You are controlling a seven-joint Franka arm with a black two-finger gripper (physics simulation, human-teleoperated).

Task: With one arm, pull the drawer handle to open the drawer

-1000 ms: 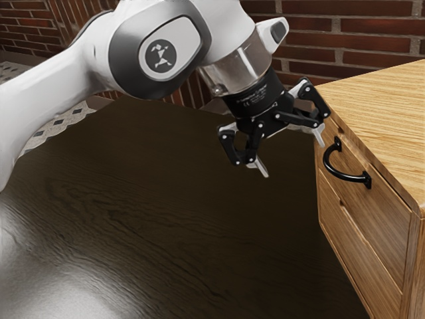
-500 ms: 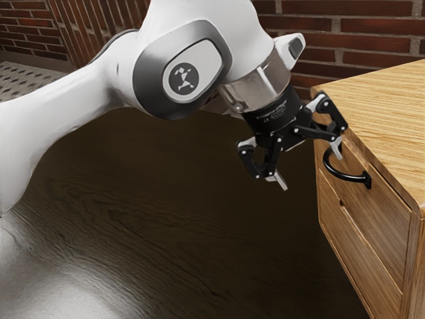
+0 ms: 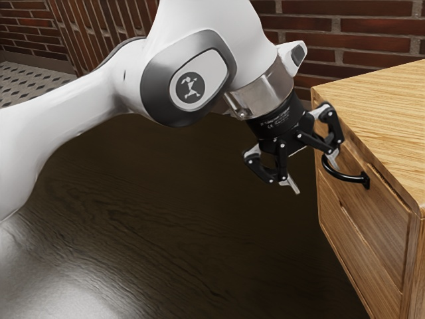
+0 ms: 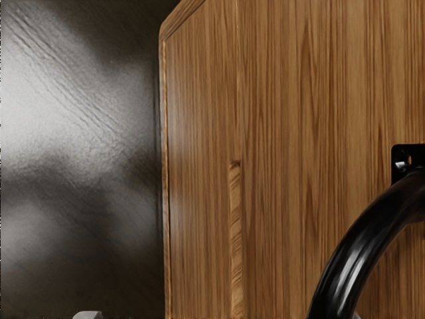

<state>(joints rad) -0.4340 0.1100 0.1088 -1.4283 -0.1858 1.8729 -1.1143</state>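
A wooden cabinet (image 3: 378,106) stands at the exterior view's right. On its top drawer front (image 3: 365,206) is a black curved handle (image 3: 344,175). My gripper (image 3: 314,173) is open, fingers wide apart, right in front of the handle. The upper finger (image 3: 334,149) overlaps the handle's upper end; I cannot tell if they touch. The lower finger (image 3: 293,186) hangs in the air, to the left of the drawer front. In the wrist view the handle (image 4: 362,256) curves close under my hand, and its mount (image 4: 406,163) sits on the wood front (image 4: 285,133).
A dark wooden tabletop (image 3: 166,219) spreads under and to the left of the arm. Behind it runs a red brick wall (image 3: 358,30). A second drawer front (image 3: 358,266) lies below the top one. The cabinet's corner edge (image 4: 163,166) is near my hand.
My hand has moved right and a little down, from open air up to the handle's upper end. The fingers have stayed apart. The drawer front looks unmoved.
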